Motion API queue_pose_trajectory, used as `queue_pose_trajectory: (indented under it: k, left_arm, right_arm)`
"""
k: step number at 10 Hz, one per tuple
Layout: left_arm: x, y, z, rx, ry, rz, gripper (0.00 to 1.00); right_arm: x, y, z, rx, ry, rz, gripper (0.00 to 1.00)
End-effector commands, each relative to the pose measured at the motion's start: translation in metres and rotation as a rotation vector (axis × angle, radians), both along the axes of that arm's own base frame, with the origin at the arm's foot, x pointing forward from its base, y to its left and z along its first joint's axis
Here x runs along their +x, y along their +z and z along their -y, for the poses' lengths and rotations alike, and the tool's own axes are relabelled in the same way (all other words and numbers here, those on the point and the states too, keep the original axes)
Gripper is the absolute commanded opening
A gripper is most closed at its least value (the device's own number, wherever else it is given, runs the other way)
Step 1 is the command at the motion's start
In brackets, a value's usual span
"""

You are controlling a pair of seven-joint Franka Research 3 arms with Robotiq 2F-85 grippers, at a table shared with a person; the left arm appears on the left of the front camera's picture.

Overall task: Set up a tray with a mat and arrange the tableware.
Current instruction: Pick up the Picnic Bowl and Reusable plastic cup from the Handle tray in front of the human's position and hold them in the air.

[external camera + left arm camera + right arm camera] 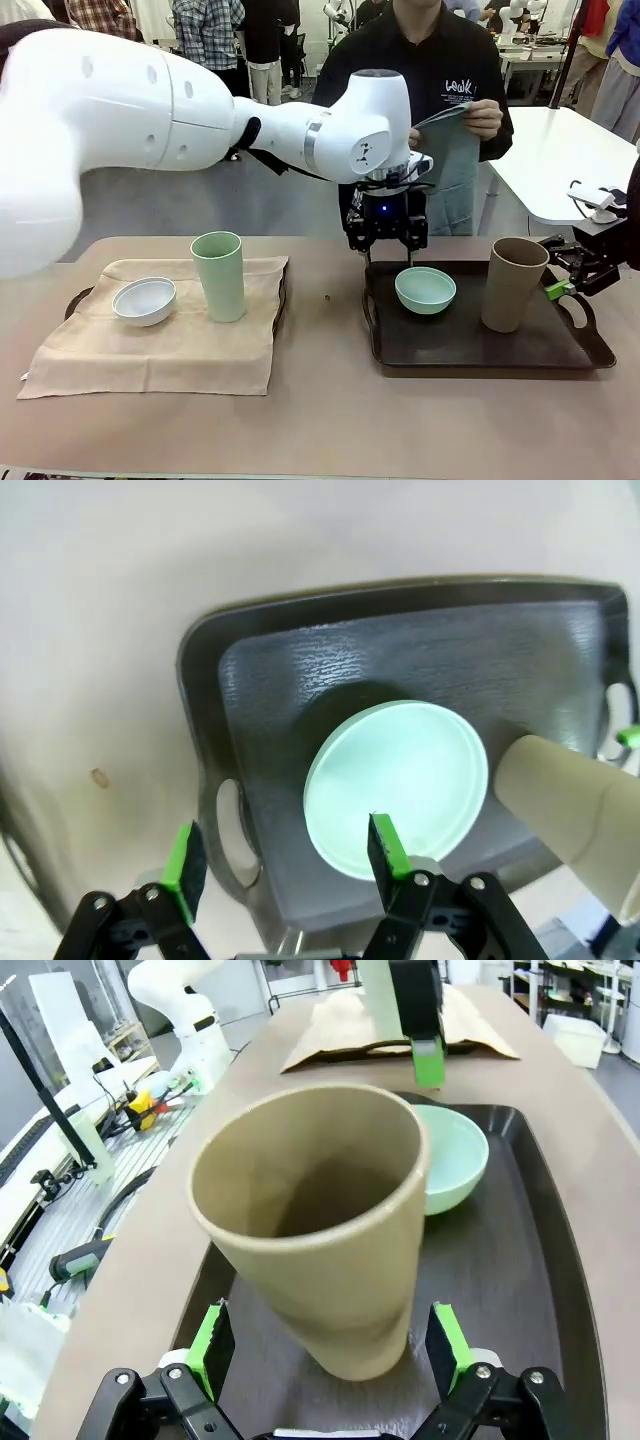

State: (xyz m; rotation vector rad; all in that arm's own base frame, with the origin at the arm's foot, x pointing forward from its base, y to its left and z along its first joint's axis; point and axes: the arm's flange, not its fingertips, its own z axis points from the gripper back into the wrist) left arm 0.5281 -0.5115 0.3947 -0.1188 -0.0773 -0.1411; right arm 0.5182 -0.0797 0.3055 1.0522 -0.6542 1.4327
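A mint green bowl (425, 290) and a tan cup (512, 283) stand on a dark tray (470, 350) at the right. My left gripper (388, 254) hangs open just above the bowl's far rim. In the left wrist view the bowl (395, 785) lies below my left gripper (285, 855), one pad (385, 845) over its rim, the other over the tray's handle side. My right gripper (558, 270) is open beside the cup. The cup (320, 1220) stands just ahead of my right gripper (330, 1350). A white bowl (144, 300) and pale green cup (219, 275) rest on a beige mat (150, 350).
The beige mat covers a second tray (75, 298) at the left. A person stands at the far side, hands holding a grey-green cloth (450, 145). A small speck (327, 297) lies on the table between the trays. The table's front strip is bare.
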Motion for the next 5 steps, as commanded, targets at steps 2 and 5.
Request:
queue_pose_trajectory:
  k: [2,5]
  left_arm:
    - [0.015,-0.016,0.017,0.047,0.046,-0.038,0.84]
    - [0.005,-0.022,0.007,0.028,0.002,-0.030,0.84]
  right_arm:
    - [-0.016,0.005,-0.017,0.001,0.032,0.023,1.00]
    - [-0.007,0.007,-0.012,0.005,0.019,0.005,1.00]
